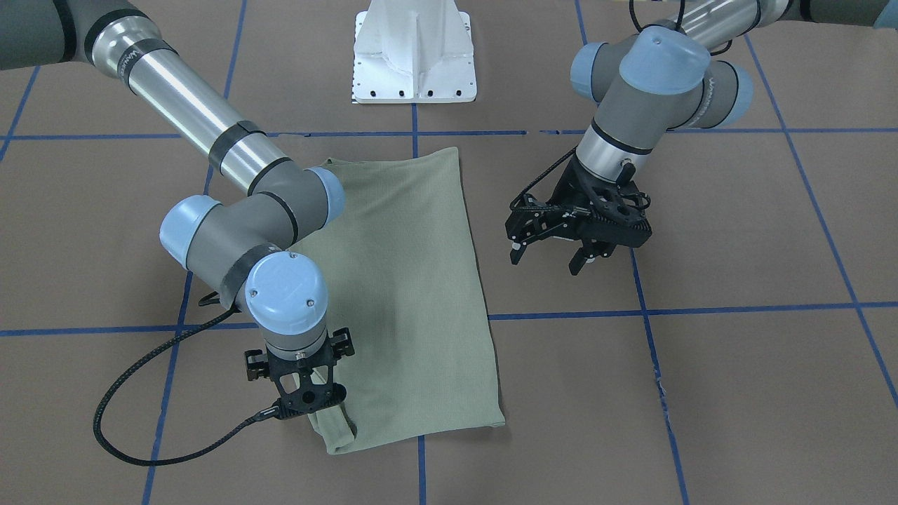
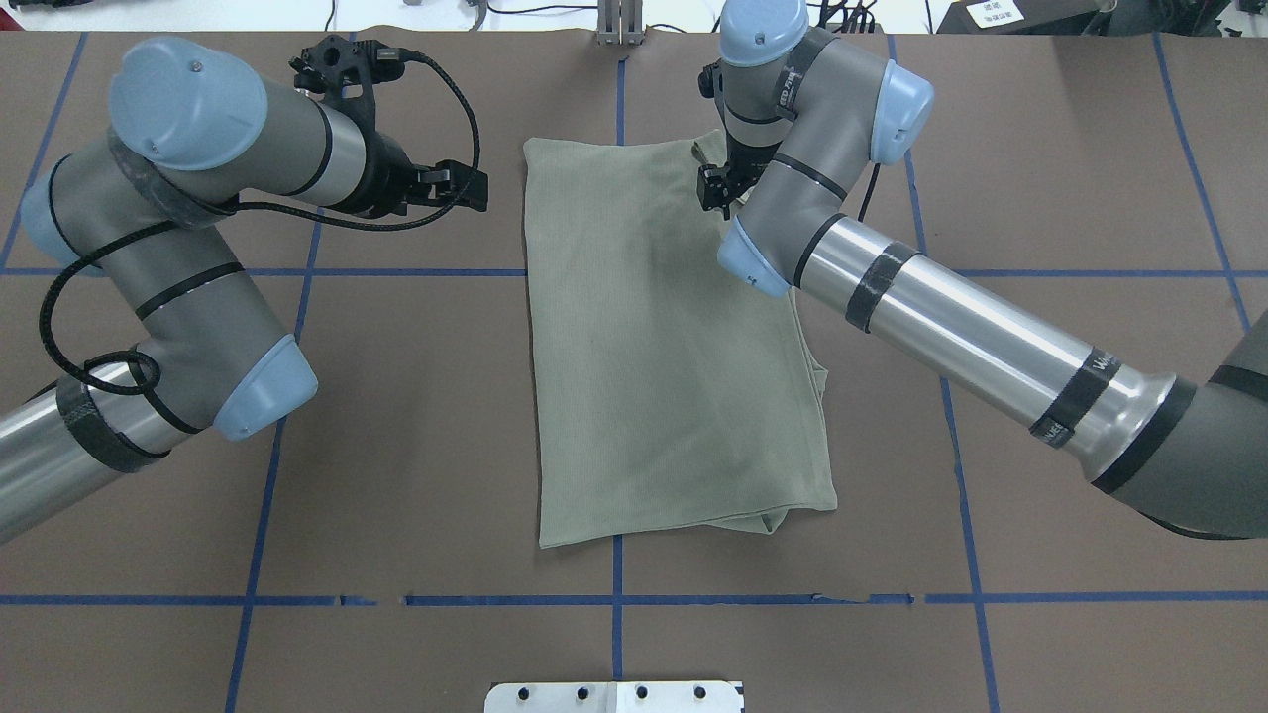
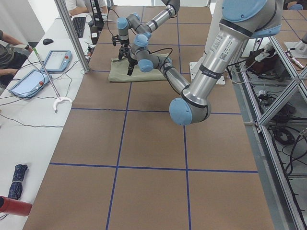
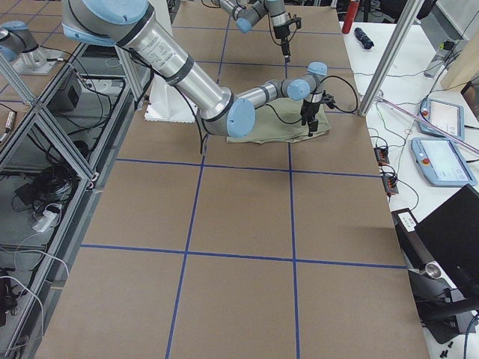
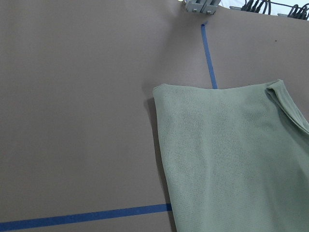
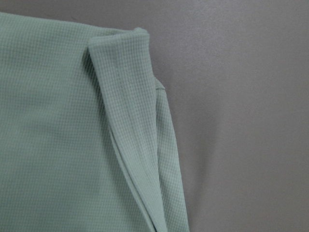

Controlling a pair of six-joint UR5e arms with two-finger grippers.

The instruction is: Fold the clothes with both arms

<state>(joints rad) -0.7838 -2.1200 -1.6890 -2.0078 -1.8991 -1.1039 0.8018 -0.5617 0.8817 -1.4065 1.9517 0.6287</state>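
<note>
shirt (image 2: 664, 347) on blue-taped brown table (image 2: 396, 446)

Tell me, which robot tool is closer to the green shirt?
The right one. The right tool is over the folded corner of the shirt. The left tool hangs open off to the shirt's side, clear of the cloth.

6 cameras watch this table (image 2: 396, 446). 1 hangs behind the robot, looking forward and down. Another faces it from across the table, steeply down, and both catch the white pedestal base (image 1: 414, 56) at an edge. 2 more stand well back at the table's ends, looking along it. The 2 wrist cameras look down from close up. All 6 take in the folded sage-green shirt (image 2: 654, 337); both wrist views share the doubled strip at its far edge.
</note>
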